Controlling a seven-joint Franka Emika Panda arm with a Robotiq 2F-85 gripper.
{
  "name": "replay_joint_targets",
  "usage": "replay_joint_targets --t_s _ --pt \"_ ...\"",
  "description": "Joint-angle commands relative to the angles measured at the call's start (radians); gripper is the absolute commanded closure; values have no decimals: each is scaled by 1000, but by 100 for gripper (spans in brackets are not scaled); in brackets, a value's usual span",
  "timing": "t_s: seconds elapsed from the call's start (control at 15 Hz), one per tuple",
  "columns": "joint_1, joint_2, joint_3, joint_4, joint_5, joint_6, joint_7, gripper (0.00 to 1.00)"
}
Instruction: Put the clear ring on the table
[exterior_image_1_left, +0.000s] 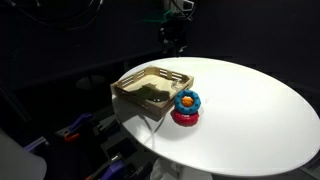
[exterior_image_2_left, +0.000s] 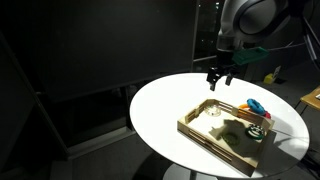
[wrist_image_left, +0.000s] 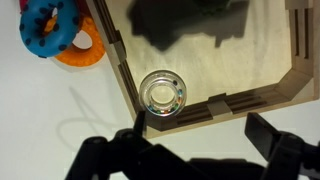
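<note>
The clear ring (wrist_image_left: 162, 95) is a transparent ring with small coloured beads inside. It lies flat in a corner of the wooden tray (wrist_image_left: 240, 100), seen in all three views. My gripper (wrist_image_left: 200, 130) is open and empty, hovering above the tray's edge just beside the ring. In both exterior views the gripper (exterior_image_1_left: 175, 38) (exterior_image_2_left: 220, 76) hangs above one end of the tray (exterior_image_1_left: 128, 88) (exterior_image_2_left: 205, 133). The tray stands on the white round table (exterior_image_1_left: 250, 115) (exterior_image_2_left: 160, 105).
A stack of blue, orange and red rings (exterior_image_1_left: 186, 105) (exterior_image_2_left: 256, 107) stands on the table next to the tray; the wrist view shows it too (wrist_image_left: 55, 30). The surroundings are dark. The table edge is close to the tray in an exterior view (exterior_image_1_left: 135, 120).
</note>
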Motion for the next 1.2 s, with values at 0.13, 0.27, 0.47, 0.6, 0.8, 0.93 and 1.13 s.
replay_joint_targets --t_s 0.13,0.27,0.47,0.6,0.8,0.93,1.13 --pt "6 115 -11 46 -6 102 -52 0" --pt "5 153 -10 60 -5 123 -83 0" --pt "4 204 -14 90 -3 130 -116 0" --pt "2 234 -15 110 -2 133 -139 0" --pt "4 274 -19 135 -3 131 -157 0" --pt "3 295 -19 148 -1 134 -169 0" --pt "-1 317 -15 162 7 133 -183 0"
